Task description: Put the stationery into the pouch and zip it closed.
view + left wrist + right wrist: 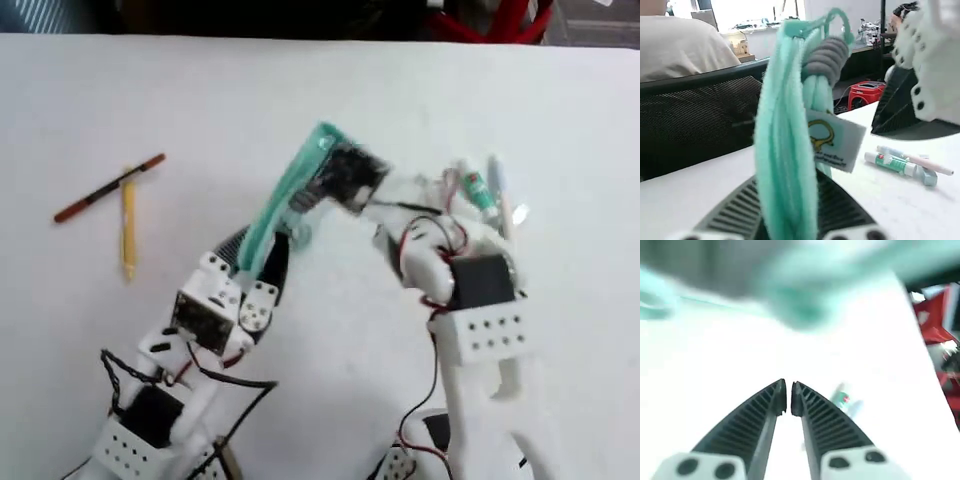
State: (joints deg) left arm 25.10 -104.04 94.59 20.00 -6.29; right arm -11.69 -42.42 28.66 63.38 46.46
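Note:
My left gripper (255, 255) (790, 205) is shut on the teal pouch (285, 195) (787, 135), holding it tilted up off the white table (300, 90). A grey ribbed pull (826, 57) and a paper tag (834, 142) hang at its upper end. My right gripper (345, 175) (788, 396) sits at that upper end, fingers shut with nothing seen between them; the pouch (805, 305) looms blurred just beyond. A red-orange pen (110, 187) and a yellow pen (128, 225) lie far left. A green-white tube (478, 190) (890, 162) (842, 397) and a pale pen (500, 200) (925, 162) lie at the right.
The right arm's white body (480, 330) and red wires stand over the right stationery. Black cables (170, 375) trail by the left arm's base. Red items (490, 20) lie beyond the table's far edge. A chair back (695, 115) stands behind the table.

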